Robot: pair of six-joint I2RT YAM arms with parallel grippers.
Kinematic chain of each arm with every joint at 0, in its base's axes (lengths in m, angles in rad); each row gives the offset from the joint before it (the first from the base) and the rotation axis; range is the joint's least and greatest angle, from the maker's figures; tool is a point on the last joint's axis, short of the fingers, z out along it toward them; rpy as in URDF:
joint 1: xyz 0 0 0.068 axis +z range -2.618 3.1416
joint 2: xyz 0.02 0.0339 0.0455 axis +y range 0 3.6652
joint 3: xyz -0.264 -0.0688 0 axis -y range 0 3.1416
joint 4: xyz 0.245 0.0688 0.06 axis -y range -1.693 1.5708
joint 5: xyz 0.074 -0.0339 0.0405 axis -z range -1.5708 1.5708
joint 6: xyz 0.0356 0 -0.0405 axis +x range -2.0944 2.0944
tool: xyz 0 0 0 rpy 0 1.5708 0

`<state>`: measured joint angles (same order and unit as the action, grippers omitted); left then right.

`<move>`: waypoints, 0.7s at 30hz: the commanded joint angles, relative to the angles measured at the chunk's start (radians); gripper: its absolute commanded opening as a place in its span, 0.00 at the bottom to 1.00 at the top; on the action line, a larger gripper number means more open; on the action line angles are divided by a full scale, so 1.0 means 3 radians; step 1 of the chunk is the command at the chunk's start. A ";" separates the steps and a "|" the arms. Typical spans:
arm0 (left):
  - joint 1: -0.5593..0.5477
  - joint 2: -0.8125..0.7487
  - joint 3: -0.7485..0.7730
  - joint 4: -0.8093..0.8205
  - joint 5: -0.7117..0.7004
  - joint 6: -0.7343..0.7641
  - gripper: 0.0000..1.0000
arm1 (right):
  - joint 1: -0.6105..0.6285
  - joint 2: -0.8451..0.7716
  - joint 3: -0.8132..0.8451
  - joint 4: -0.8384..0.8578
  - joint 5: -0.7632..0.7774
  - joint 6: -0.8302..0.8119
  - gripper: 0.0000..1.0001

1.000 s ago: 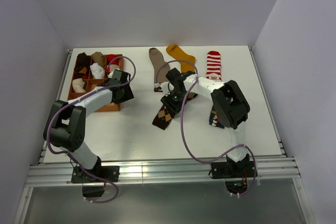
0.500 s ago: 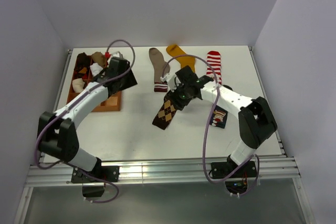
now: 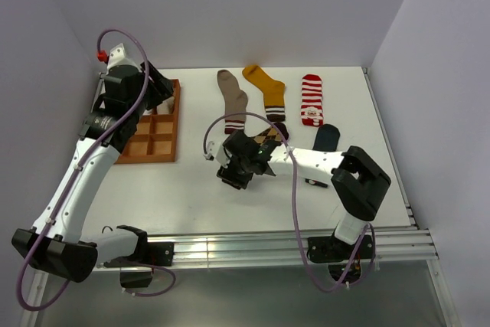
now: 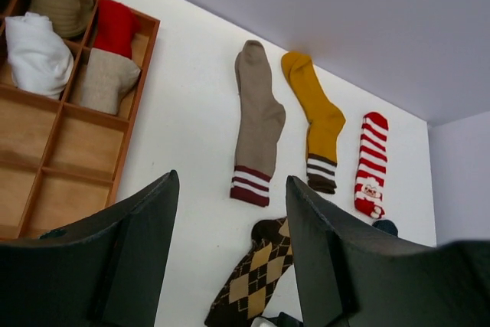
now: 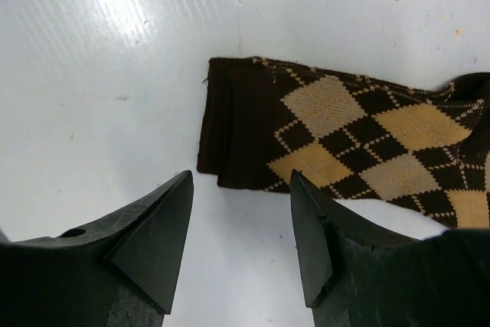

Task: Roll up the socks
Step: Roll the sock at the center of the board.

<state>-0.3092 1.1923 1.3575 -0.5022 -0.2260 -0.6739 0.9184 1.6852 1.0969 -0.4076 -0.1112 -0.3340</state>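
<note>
Five loose socks lay flat on the white table (image 3: 191,189). At the far side, in a row, were a taupe sock (image 3: 232,97) with striped cuff, a mustard yellow sock (image 3: 266,88) just beside it, and a red and white striped sock (image 3: 311,99) a little further right. Nearer the middle lay a brown sock with tan diamonds (image 5: 344,135). A navy sock (image 3: 327,137) lay to its right, partly hidden by the right arm.

The table was smooth and a bit shiny, with bright streaks of light in the right wrist view. Plain pale grey walls (image 3: 230,13) closed it in at the back and on both sides. A metal rail (image 3: 230,250) ran along the near edge.

A wooden tray (image 3: 157,147) with square boxes sat at the far left. Its far boxes held rolled socks (image 4: 34,51) in white, olive brown, red and beige. The near boxes were bare wood.

The right hand (image 5: 241,175) hung low over the table, just by the dark cuff end of the diamond sock. Its two black fingers were spread apart and gripped nothing.

The left hand (image 4: 232,178) was lifted high above the tray's far end. Its fingers were spread wide too, with nothing between them.
</note>
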 commanded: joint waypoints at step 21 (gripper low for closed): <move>0.0003 0.0029 -0.0352 0.0053 0.0186 0.0099 0.62 | 0.0180 0.0411 0.0076 0.0213 0.0227 0.0137 0.62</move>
<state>-0.3092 1.1957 1.2602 -0.5266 -0.1974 -0.6659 0.9642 1.7859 1.0981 -0.3729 -0.0353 -0.3050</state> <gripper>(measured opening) 0.622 0.615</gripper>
